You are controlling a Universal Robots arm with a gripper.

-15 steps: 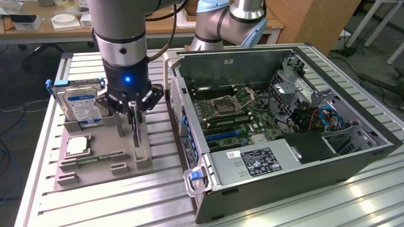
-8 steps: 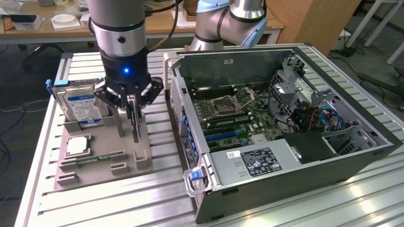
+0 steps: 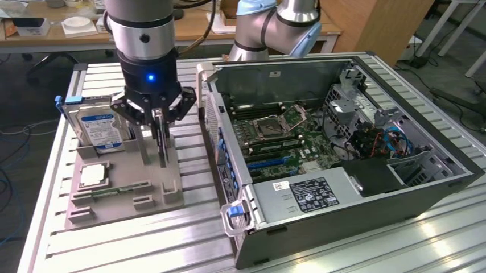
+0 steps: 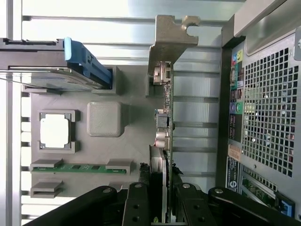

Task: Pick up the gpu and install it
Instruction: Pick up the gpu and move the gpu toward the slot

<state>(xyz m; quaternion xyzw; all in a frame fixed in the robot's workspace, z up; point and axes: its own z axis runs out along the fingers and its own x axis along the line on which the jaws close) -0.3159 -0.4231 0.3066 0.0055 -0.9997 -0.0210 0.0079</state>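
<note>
Now your fingers (image 4: 140, 209) grip the gpu (image 4: 162, 52) upright at the holder (image 3: 122, 190); pickup needs a straight, vertical lift.

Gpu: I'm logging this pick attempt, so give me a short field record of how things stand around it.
gpu: upright on edge at the tray, bracket end toward the hard drive
gripper: above the gpu, closed on its upper edge, one finger on each face
lift: cannot tell whether the gpu is clear of the tray
tray contents: hard drive, cpu, memory stick
case: open, on the exterior view's right of the tray; gpu not in it
</note>
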